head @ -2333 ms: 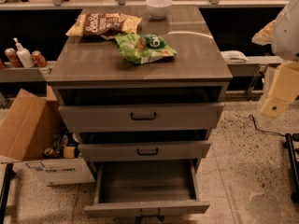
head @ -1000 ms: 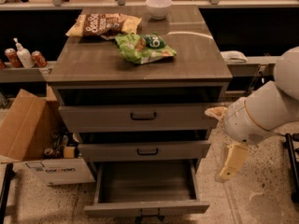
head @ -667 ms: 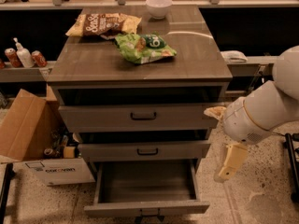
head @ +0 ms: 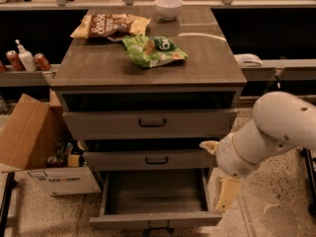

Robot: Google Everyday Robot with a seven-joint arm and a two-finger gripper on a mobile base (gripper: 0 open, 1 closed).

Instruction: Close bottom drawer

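Note:
The bottom drawer (head: 155,220) is the lowest of three grey drawers. It is pulled far out, showing a plain grey inside, with a small dark handle on its slim front. My gripper (head: 217,171) hangs on a white arm at the drawer's right front corner. Its cream fingers (head: 226,194) are spread apart and hold nothing. The lower finger points down beside the drawer's right side, just above the front panel. I cannot tell whether it touches the drawer.
The middle drawer (head: 156,159) and the top drawer (head: 150,123) stand slightly out. On the cabinet top lie a green chip bag (head: 154,50), a brown chip bag (head: 109,25) and a white bowl (head: 168,7). An open cardboard box (head: 27,132) with a white outside stands at the left.
My arm came in from the far right edge. Over the last second the gripper has moved down and left, closer to the bottom drawer's right front corner. The drawers have not moved.

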